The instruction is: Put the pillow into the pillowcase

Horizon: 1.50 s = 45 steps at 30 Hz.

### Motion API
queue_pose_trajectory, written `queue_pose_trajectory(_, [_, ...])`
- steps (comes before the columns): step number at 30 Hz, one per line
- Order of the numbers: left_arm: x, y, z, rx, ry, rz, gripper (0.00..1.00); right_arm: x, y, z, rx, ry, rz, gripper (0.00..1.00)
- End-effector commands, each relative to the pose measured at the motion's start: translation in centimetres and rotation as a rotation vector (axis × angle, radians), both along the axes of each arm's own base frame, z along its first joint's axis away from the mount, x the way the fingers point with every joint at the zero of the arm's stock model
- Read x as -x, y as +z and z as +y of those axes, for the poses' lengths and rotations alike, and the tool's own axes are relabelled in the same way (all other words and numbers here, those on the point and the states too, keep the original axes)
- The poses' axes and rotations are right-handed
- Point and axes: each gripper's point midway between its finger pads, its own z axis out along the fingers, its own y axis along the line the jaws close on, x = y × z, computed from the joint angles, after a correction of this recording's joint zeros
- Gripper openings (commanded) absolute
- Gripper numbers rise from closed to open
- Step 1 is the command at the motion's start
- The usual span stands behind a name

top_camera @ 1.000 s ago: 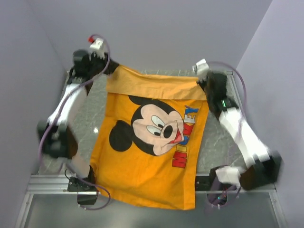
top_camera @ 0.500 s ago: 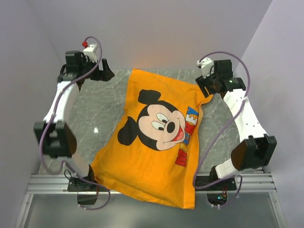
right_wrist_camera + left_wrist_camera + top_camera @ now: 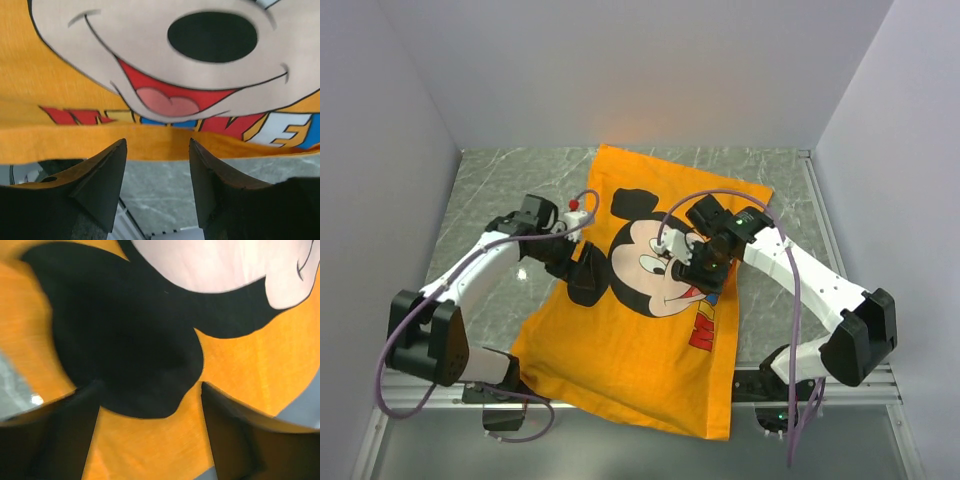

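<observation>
The pillowcase (image 3: 640, 340) fills mid-frame, looking flat and empty; no pillow shows, so probably not done yet. The left gripper (image 3: 586, 277) and right gripper (image 3: 706, 271) gape, empty.

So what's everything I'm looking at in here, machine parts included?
pillowcase: one, orange with a Mickey Mouse print, lying mid-table, overhanging the near edge
table: one, grey marbled, under the pillowcase
walls: three, pale lilac, left, back and right
metal rail: one, silver, along the near edge
arms: two, white and black, reaching in from each side
cables: two, purple, looping along the arms
left tool: one, black, open, over Mickey's ear
right tool: one, black, open, by Mickey's mouth
</observation>
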Motion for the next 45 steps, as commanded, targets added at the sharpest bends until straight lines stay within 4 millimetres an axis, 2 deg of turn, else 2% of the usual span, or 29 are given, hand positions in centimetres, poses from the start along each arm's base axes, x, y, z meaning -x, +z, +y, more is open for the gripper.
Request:
queue_pose_trajectory(1, [1.3,-1.6,-1.2,-0.040,-0.066,0.073,0.73,2.2,-0.4,-2.5,0.086,0.076,0.044,0.58])
queue_pose_trajectory(3, [0.8,-3.1,-2.1,-0.051,-0.087,0.119,0.62,2.7,-1.0,-3.4,0.126,0.098,0.036,0.57])
queue_pose_trajectory(4, [0.1,-3.5,-2.3,-0.060,-0.076,0.127,0.48,3.4,-1.8,-4.0,0.148,0.105,0.061,0.56])
queue_pose_trajectory(6, [-3.2,-4.3,-2.3,-0.107,-0.063,0.104,0.30,4.2,-2.4,-3.9,0.153,0.110,0.105,0.55])
queue_pose_trajectory(8, [-8.6,-2.3,-2.2,-0.124,-0.038,-0.023,0.03,5.1,-3.2,-3.5,0.148,0.119,0.149,0.53])
queue_pose_trajectory(10, [-13.1,-2.1,-1.7,-0.130,-0.002,-0.061,0.00,5.8,-4.0,-2.2,0.128,0.151,0.172,0.51])
queue_pose_trajectory(11, [-17.8,1.6,-1.0,-0.094,0.056,-0.171,0.00,5.5,-4.7,-1.3,0.120,0.155,0.175,0.51])
queue_pose_trajectory(12, [-20.2,1.3,-0.8,-0.085,0.082,-0.173,0.00,5.4,-5.0,-0.2,0.102,0.169,0.183,0.51])
queue_pose_trajectory(13, [-22.1,2.6,0.1,-0.059,0.115,-0.190,0.05,5.0,-5.3,1.7,0.072,0.198,0.159,0.51])
queue_pose_trajectory(14, [-25.0,6.9,-0.1,-0.007,0.130,-0.291,0.18,4.8,-6.2,2.9,0.075,0.188,0.190,0.50])
queue_pose_trajectory(15, [-25.9,7.6,-0.1,0.031,0.143,-0.287,0.46,3.8,-5.6,5.0,0.037,0.191,0.165,0.50])
queue_pose_trajectory(17, [-26.5,12.1,1.2,0.104,0.183,-0.341,0.60,2.1,-6.4,8.8,0.001,0.171,0.157,0.50])
queue_pose_trajectory(18, [-26.5,13.3,1.9,0.115,0.205,-0.364,0.75,0.1,-4.7,11.6,-0.059,0.168,0.105,0.51])
queue_pose_trajectory(20, [-25.5,15.7,4.6,0.133,0.283,-0.431,0.77,-2.6,-5.7,15.0,-0.078,0.127,0.086,0.51])
queue_pose_trajectory(21, [-24.9,16.2,5.6,0.142,0.310,-0.450,0.81,-5.3,-3.0,18.1,-0.153,0.121,0.012,0.52])
queue_pose_trajectory(22, [-24.0,14.2,7.6,0.157,0.393,-0.386,0.86,-6.6,-4.4,19.4,-0.135,0.083,0.028,0.52])
queue_pose_trajectory(23, [-23.0,17.1,8.4,0.178,0.407,-0.480,0.88,-7.5,-3.7,20.7,-0.153,0.080,0.020,0.52])
queue_pose_trajectory(24, [-22.3,17.4,9.0,0.185,0.419,-0.496,0.96,-9.5,0.0,23.0,-0.234,0.081,-0.045,0.54])
queue_pose_trajectory(25, [-21.4,16.2,9.7,0.175,0.439,-0.478,0.99,-9.7,0.4,23.1,-0.230,0.057,-0.025,0.55])
queue_pose_trajectory(26, [-20.2,17.4,9.9,0.169,0.438,-0.515,0.99,-9.7,2.0,23.5,-0.276,0.065,-0.015,0.57])
queue_pose_trajectory(29, [-18.1,16.2,9.4,0.175,0.415,-0.489,0.99,-12.3,7.9,20.3,-0.405,-0.044,-0.082,0.61])
queue_pose_trajectory(30, [-17.6,15.6,9.1,0.188,0.409,-0.470,0.99,-14.5,7.6,17.0,-0.401,-0.141,-0.093,0.63])
queue_pose_trajectory(32, [-16.5,13.5,8.5,0.209,0.403,-0.406,0.99,-17.6,10.3,12.5,-0.447,-0.275,-0.191,0.65])
queue_pose_trajectory(36, [-15.6,10.5,7.7,0.241,0.418,-0.327,0.99,-25.1,9.6,0.8,-0.344,-0.617,-0.348,0.67])
queue_pose_trajectory(37, [-15.3,9.7,7.5,0.247,0.419,-0.300,0.99,-27.0,8.2,-2.8,-0.304,-0.696,-0.348,0.67])
queue_pose_trajectory(39, [-14.9,9.2,7.3,0.260,0.417,-0.276,0.99,-29.2,8.2,-5.9,-0.289,-0.766,-0.373,0.67])
queue_pose_trajectory(40, [-14.7,8.7,7.2,0.256,0.415,-0.264,0.99,-30.1,5.9,-8.2,-0.261,-0.823,-0.318,0.67])
queue_pose_trajectory(42, [-14.4,8.4,7.4,0.239,0.411,-0.267,0.99,-31.4,6.1,-9.1,-0.289,-0.851,-0.298,0.67])
queue_pose_trajectory(45, [-13.8,7.9,7.6,0.216,0.406,-0.258,0.99,-31.1,1.4,-8.9,-0.301,-0.875,-0.115,0.65])
